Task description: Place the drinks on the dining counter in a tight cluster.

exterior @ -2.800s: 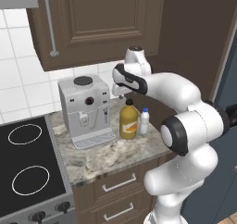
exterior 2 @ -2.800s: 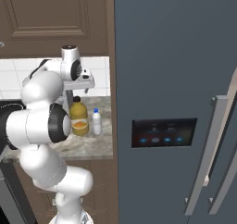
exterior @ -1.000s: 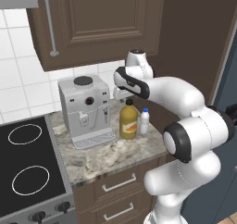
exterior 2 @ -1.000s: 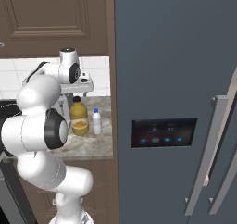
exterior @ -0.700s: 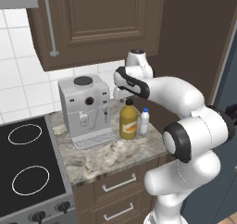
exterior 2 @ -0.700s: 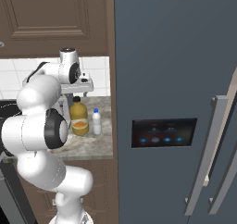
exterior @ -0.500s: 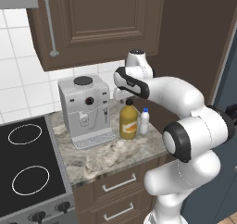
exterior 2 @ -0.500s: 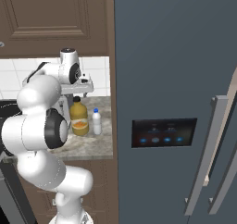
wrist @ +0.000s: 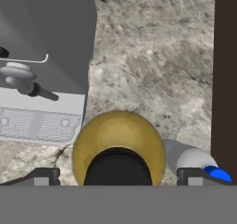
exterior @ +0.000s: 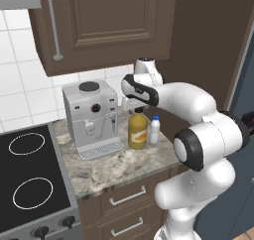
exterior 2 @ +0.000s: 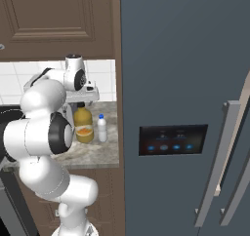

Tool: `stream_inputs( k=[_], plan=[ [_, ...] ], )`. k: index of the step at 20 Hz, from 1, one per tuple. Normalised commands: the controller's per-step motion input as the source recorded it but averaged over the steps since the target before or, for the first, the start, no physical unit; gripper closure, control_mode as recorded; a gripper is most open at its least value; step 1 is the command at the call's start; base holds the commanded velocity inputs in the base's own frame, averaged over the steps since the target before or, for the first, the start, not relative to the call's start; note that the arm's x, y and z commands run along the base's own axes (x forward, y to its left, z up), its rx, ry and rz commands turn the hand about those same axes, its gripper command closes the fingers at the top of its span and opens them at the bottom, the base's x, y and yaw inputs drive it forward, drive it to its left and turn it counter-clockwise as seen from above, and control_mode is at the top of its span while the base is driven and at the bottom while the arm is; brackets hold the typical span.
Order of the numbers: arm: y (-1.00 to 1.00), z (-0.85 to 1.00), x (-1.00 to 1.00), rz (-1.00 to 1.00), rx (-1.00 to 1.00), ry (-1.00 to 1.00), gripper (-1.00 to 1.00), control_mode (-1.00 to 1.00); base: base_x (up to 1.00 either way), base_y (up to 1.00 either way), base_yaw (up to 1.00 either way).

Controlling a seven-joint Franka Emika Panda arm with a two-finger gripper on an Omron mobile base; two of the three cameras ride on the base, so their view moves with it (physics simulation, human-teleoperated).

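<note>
Robot arm bent over, hand pointing down, fingers wide open.

The white arm rises from its base, bends at a big dark joint, and reaches forward. Its wrist turns down at the far end, so the gripper points straight at the counter below. The two small dark fingertips stand far apart, one at each side. Nothing is pinched between them.
</note>
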Motion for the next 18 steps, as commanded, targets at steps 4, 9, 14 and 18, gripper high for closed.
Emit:
stream_inputs(
  k=[4, 9, 14, 18],
  plan=[
    [0.00, -0.02, -0.06, 0.00, 0.00, 0.01, -1.00, -1.00, 0.00, 0.00, 0.00],
    [0.00, -0.03, -0.01, 0.00, 0.00, 0.02, -1.00, -1.00, 0.00, 0.00, 0.00],
    [0.00, -0.10, 0.00, 0.00, 0.00, 0.03, -1.00, -1.00, 0.00, 0.00, 0.00],
    [0.00, -0.18, 0.00, 0.00, 0.00, 0.04, -1.00, -1.00, 0.00, 0.00, 0.00]
  ],
)
